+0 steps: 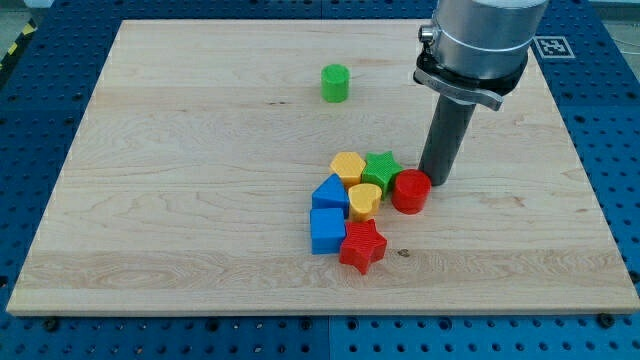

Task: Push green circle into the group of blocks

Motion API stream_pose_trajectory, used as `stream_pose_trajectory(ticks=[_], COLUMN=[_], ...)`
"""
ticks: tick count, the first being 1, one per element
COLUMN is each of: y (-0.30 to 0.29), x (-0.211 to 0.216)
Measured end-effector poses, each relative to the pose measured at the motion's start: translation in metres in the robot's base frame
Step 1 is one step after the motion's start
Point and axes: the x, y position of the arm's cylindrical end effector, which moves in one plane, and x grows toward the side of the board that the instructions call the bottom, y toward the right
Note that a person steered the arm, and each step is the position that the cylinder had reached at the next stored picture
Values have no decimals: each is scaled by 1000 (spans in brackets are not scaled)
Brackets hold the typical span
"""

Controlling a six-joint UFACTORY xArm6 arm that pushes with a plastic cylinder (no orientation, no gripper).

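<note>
The green circle (335, 83) stands alone near the view's top centre of the wooden board (200, 200). The group lies lower, right of centre: yellow hexagon (347, 166), green star (381, 169), red circle (410, 191), blue block with a pointed top (331, 193), yellow heart (364, 201), blue cube (327, 230), red star (362, 246). My tip (434, 181) is at the red circle's upper right edge, touching or almost touching it. It is well to the lower right of the green circle.
The arm's grey body (478, 45) rises over the board's upper right. A marker tag (553, 46) sits at the board's top right corner. Blue perforated table (620, 150) surrounds the board.
</note>
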Motion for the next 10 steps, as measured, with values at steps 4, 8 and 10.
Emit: stream_pose_trajectory(ticks=[4, 8, 10], y=[-81, -141, -64], x=[-96, -170, -129])
